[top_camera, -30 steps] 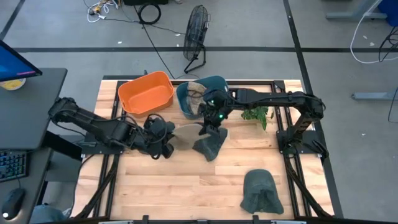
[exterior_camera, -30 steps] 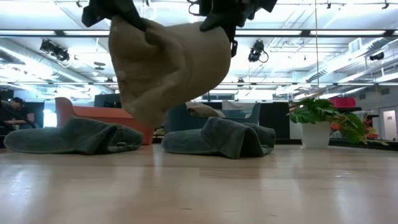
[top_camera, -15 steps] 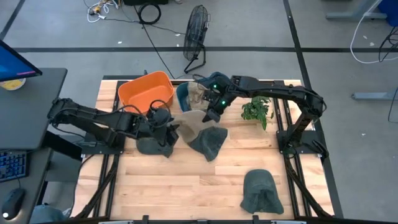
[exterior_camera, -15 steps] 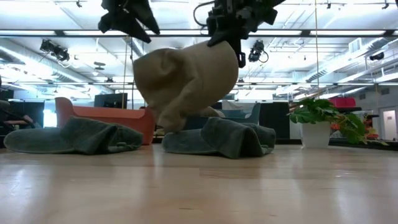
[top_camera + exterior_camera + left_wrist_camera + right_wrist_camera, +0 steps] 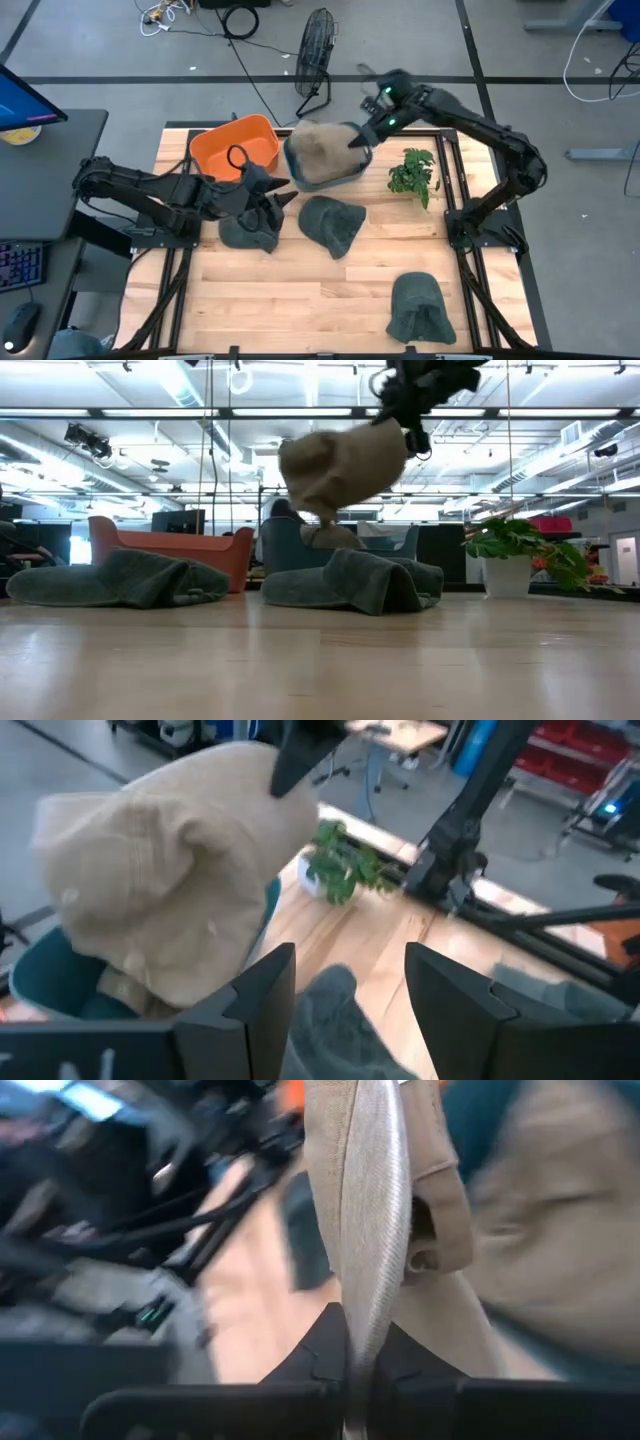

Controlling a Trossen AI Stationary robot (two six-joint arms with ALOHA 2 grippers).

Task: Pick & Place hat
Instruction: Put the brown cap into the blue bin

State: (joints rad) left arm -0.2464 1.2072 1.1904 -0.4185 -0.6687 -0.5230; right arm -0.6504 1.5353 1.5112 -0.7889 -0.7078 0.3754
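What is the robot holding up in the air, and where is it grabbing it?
The right hand pinches the tan hat by its brim edge, dangling it over the teal bin. The left hand is open, holding nothing.

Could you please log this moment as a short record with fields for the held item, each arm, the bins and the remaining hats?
held item: beige fabric hat, hanging above the teal bin
right gripper: jaws shut on the hat's edge
left gripper: jaws open, beside the orange plastic bin
remaining hats: three dark green fabric hats on the wooden table, at and
other: potted green plant near the right arm
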